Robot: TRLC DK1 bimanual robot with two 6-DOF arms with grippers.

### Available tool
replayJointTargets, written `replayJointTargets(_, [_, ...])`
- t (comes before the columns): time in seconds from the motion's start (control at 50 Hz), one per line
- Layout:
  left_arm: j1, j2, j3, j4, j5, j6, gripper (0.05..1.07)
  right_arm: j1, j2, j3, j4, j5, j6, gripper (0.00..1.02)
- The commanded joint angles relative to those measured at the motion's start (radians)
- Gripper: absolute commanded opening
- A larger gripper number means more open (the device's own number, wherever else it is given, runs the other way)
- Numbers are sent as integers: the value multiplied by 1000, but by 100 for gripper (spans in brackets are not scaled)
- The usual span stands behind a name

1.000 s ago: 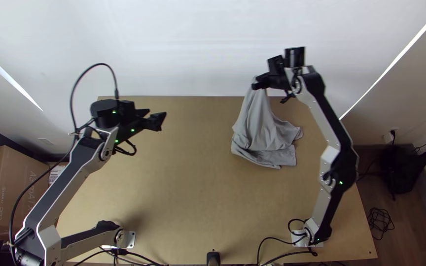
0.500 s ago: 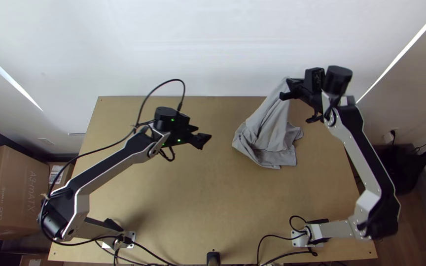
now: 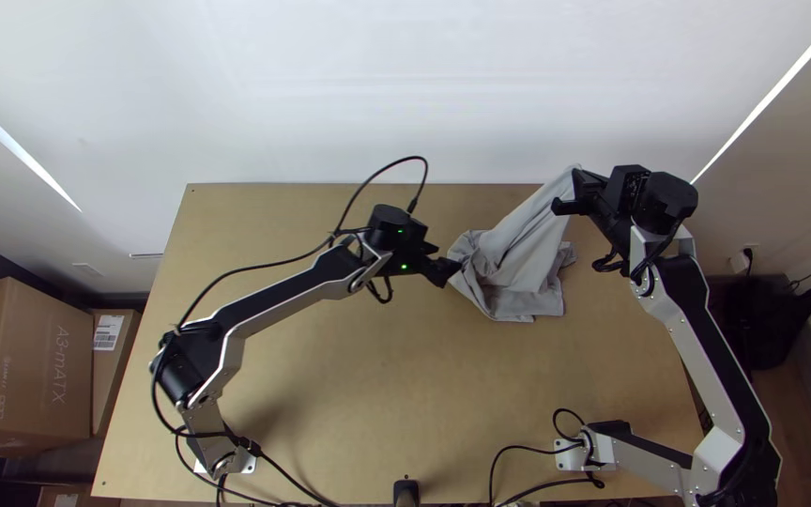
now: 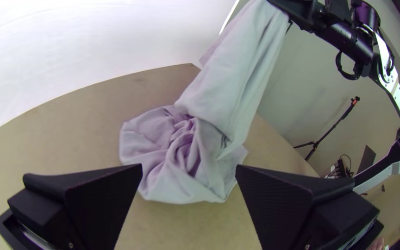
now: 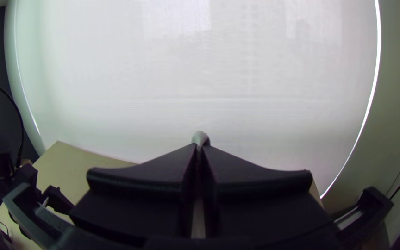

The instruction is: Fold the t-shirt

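The t-shirt [image 3: 523,272] is partly lifted, its lower part bunched on the surface [image 3: 330,376]; spreading and all folding seem left. The right gripper [image 5: 200,146] has its jaws clamped on the raised cloth; the left gripper's [image 4: 188,167] jaws stand apart, near the bunch.

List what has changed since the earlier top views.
The left gripper has moved right, up close to the t-shirt, open. The right gripper has moved right and slightly toward the near edge, drawing the t-shirt's raised end along. Its hold remains; the lower part still lies bunched on the table.
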Motion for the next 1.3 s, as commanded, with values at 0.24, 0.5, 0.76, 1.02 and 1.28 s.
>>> replayJointTargets(0.24, [-77,192,202,-27,10,-21,103,-85,1,23,85,21,59,2])
replayJointTargets(0.5, [-91,257,232,-28,1,-11,103,-211,12,27,154,38,102,2])
replayJointTargets(0.76, [-105,278,262,-36,1,-17,103,-303,6,-8,185,38,119,2])
replayJointTargets(1.02, [-140,320,334,-37,1,-54,103,-291,0,-14,196,38,119,2])
replayJointTargets(1.28, [-131,390,526,-74,-22,-97,103,-256,-11,-36,192,39,145,2])
